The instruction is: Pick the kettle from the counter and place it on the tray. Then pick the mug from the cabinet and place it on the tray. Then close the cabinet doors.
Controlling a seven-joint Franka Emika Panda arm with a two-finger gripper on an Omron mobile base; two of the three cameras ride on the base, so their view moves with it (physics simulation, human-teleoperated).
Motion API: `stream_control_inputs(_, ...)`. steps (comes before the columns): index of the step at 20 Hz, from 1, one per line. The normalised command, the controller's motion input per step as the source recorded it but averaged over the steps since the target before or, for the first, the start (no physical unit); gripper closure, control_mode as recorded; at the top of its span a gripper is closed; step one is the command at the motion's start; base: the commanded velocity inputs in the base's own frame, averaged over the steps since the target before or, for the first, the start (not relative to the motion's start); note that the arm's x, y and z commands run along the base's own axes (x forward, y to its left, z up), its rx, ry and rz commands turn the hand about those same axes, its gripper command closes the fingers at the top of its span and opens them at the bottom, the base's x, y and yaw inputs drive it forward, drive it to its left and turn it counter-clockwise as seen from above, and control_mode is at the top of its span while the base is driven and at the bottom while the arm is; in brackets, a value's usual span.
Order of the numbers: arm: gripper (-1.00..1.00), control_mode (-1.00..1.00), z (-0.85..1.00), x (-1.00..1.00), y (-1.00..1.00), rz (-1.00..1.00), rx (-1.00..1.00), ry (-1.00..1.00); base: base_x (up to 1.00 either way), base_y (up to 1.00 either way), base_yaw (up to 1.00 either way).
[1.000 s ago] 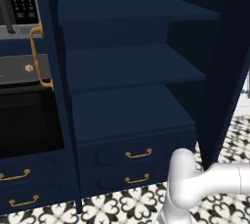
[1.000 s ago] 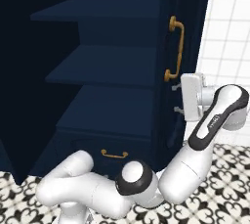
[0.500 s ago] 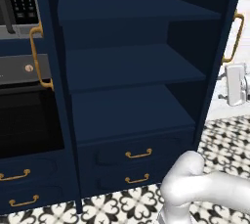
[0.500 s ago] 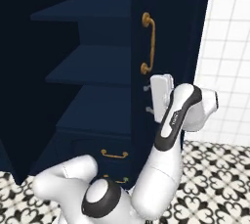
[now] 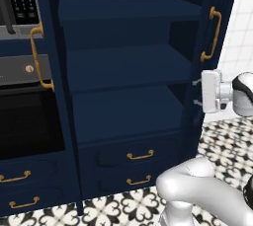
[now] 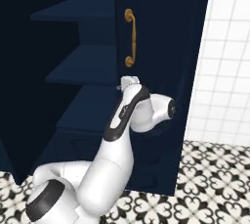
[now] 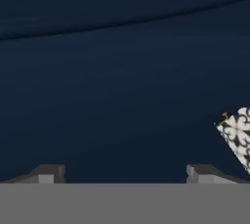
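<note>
**Cabinet door met by the gripper at its outer face**

Cabinet doors are seen standing partly open: the right-hand door (image 5: 210, 47) occupies the upper right of the left base view, its curved gold handle (image 5: 211, 33) facing outward, and the same door (image 6: 161, 71) fills the centre of the right base view with its handle (image 6: 129, 37) near the upper middle. The cabinet (image 5: 123, 67) is shown in the middle of the left base view, its inner shelves bare and two gold-handled drawers (image 5: 140, 156) below.

The arm is raised from the lower part of both base views, bent at the elbow, and the hand is levelled sideways toward the door. The gripper (image 5: 196, 92) is placed at the right edge of the left base view, just below the handle, against or just beside the door. In the hand view the fingertips (image 7: 46, 173) are set wide apart, with dark blue panel close ahead and nothing clamped between them. A patch of patterned floor tile (image 7: 238, 135) is seen at the lower right of that view.
</note>
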Motion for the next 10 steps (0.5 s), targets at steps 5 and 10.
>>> stream_control_inputs(5,-1.00,-1.00,-0.04,0.34,1.00,-0.20,0.00,0.00,0.00,0.00,0.00)
stream_control_inputs(10,-1.00,-1.00,0.08,0.55,0.36,-0.12,0.00,-0.02,0.00,0.00,0.00)
